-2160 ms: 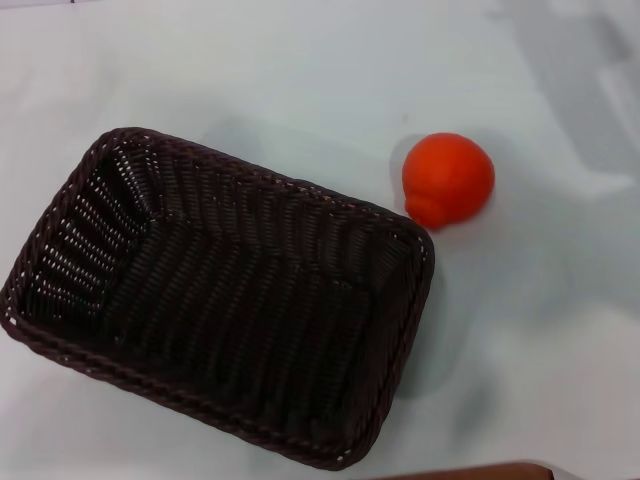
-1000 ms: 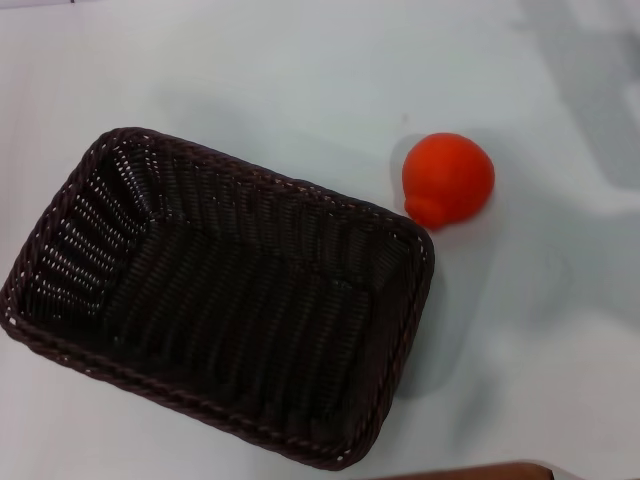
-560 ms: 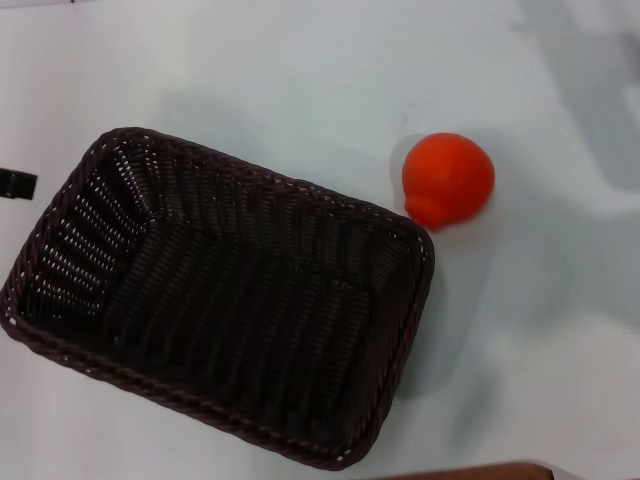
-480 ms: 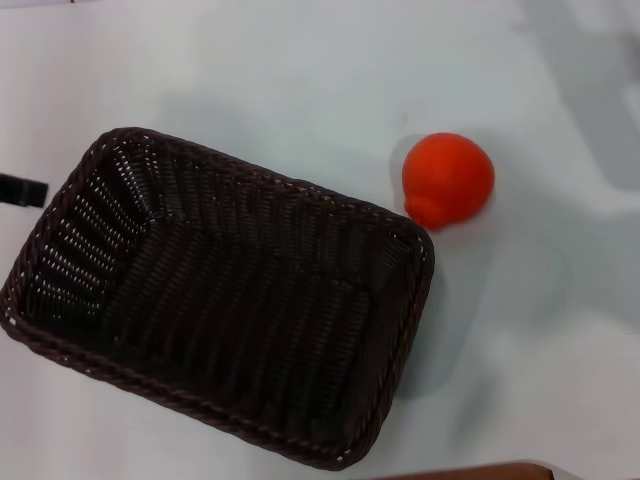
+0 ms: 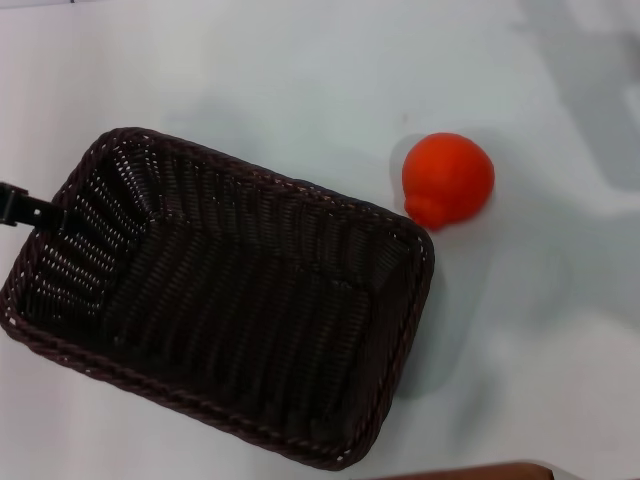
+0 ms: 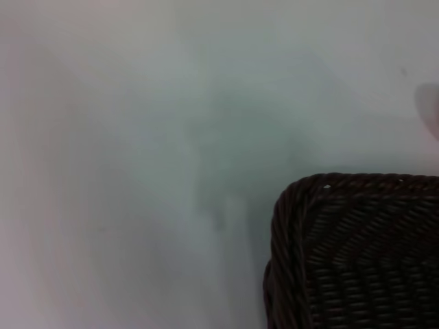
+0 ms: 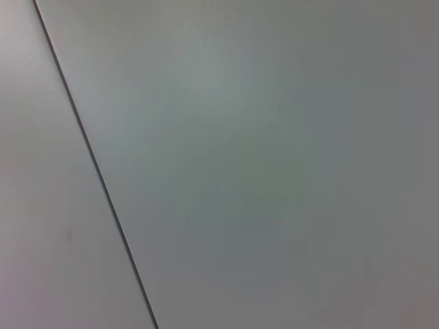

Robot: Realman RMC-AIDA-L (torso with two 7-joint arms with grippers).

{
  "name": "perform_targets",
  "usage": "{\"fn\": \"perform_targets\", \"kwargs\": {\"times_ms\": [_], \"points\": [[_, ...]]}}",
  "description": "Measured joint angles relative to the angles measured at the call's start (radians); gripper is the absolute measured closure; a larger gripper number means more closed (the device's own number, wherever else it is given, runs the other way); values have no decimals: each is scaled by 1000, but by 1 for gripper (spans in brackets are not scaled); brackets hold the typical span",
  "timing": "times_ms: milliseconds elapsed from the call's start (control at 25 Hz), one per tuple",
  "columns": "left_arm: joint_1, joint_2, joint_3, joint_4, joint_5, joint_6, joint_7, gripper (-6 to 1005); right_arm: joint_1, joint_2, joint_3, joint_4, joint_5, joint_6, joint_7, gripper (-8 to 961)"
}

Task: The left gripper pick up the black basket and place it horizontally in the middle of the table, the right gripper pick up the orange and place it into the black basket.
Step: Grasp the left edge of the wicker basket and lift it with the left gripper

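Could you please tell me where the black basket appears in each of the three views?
Head view: the basket fills the left and centre, lying at a slant, with the left gripper at its left rim.
Left wrist view: only one rounded corner shows, at the lower right.
Right wrist view: not in it.
Shared landmark: the basket's braided rim on the table.

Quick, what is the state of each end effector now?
Left end effector: at the black basket's left rim; open or closed cannot be told.
Right end effector: not in view.
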Motion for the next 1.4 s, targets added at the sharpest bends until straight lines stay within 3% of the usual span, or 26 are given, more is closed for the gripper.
{"fn": "perform_targets", "kwargs": {"times_ms": [840,1280,1400], "points": [[-32,-1,32,188,70,78,20,310,14,3,-4,2,0,-6,2,85],[-57,-47,45,172,151,85,17,536,22,1,6,-2,0,-24,14,92],[-59,-56,54,174,143,92,-24,680,28,-1,31,-10,0,-36,14,95]]}}
